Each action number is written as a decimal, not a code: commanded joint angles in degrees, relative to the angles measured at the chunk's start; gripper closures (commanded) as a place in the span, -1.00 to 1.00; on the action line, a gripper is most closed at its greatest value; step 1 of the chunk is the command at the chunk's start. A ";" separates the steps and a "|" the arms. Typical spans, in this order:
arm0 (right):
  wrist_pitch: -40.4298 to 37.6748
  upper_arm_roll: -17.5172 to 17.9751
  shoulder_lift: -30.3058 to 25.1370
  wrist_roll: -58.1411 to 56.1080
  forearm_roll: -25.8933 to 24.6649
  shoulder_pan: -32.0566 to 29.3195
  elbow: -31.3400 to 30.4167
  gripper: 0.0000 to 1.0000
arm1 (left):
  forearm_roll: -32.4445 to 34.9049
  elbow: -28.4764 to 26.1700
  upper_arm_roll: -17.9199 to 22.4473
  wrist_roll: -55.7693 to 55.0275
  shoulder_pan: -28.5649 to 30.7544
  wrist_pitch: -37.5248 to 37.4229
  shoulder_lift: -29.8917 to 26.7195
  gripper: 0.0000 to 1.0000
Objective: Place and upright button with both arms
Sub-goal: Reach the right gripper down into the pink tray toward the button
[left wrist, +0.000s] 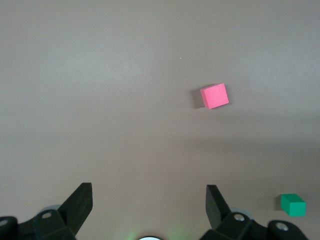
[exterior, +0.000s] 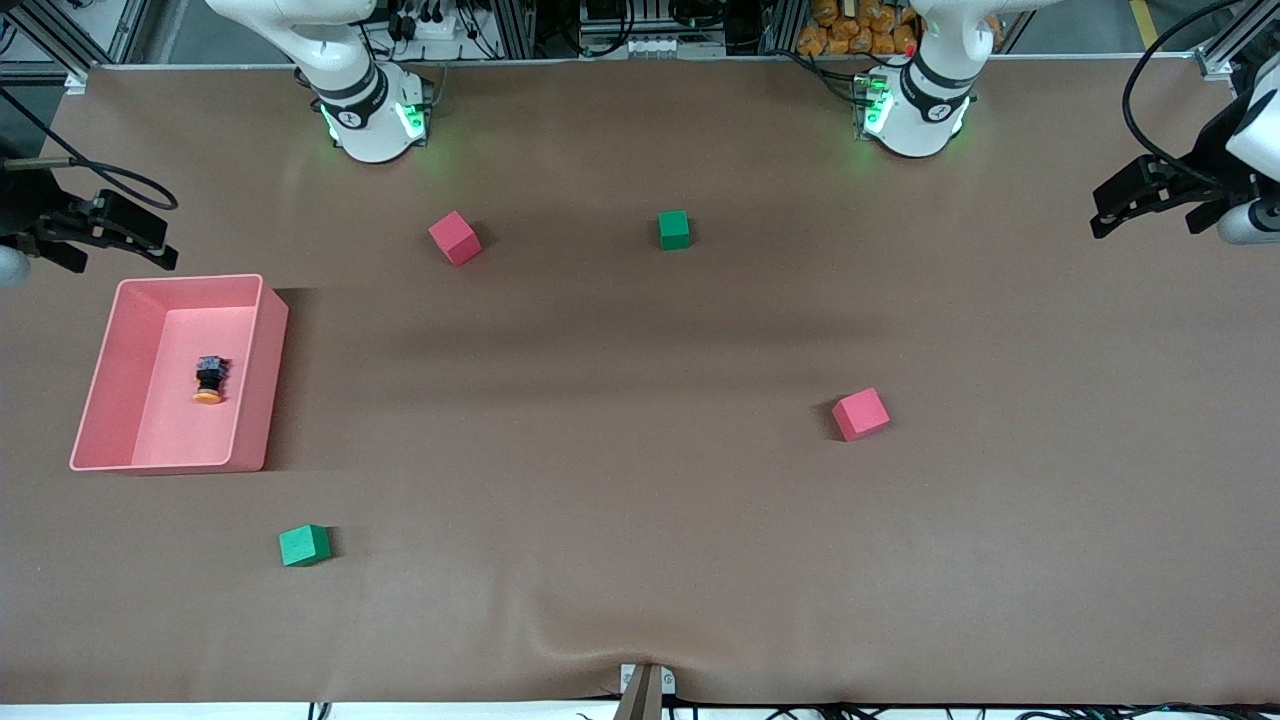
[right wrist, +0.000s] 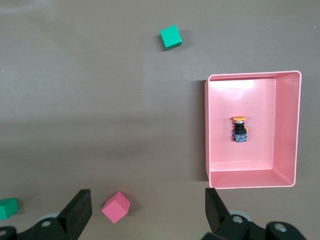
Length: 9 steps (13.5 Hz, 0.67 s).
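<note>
The button (exterior: 209,380) lies on its side inside a pink bin (exterior: 262,385) at the right arm's end of the table. Its orange cap points toward the front camera and its black body away. The right wrist view shows the button (right wrist: 239,129) on the bin's floor, apart from the walls. My right gripper (exterior: 160,240) hangs open and empty over the table beside the bin, and in its own view (right wrist: 148,197) bare table and a red cube show between its fingers. My left gripper (exterior: 1105,210) waits open and empty over the left arm's end of the table, with bare table under it (left wrist: 149,192).
A red cube (exterior: 455,238) and a green cube (exterior: 674,229) sit near the arms' bases. Another red cube (exterior: 860,414) lies mid-table toward the left arm's end. A green cube (exterior: 304,545) lies nearer the front camera than the bin.
</note>
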 commanded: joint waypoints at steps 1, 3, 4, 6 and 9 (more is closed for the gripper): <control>-0.88 -0.05 4.07 -0.59 -1.47 -2.01 1.18 -1.00 | 1.08 0.34 -0.25 1.35 0.34 -2.08 -0.24 -1.00; -0.44 -0.05 7.24 -0.86 -6.28 -3.50 1.27 -1.00 | 1.08 0.34 -0.25 1.18 0.34 -2.17 -0.33 -1.00; -0.35 -0.05 8.90 -0.86 -7.79 -3.95 1.36 -1.00 | 1.08 0.34 -0.25 1.35 0.34 -2.17 -0.42 -1.00; 0.26 -0.05 11.46 -0.77 -8.85 -5.17 1.44 -1.00 | 1.08 0.25 -0.25 1.26 0.34 -2.08 -0.33 -1.00; 5.43 -0.05 14.45 -6.72 -7.80 -8.95 -0.39 -1.00 | 1.08 0.25 -0.43 1.35 0.25 -2.08 -0.07 -1.00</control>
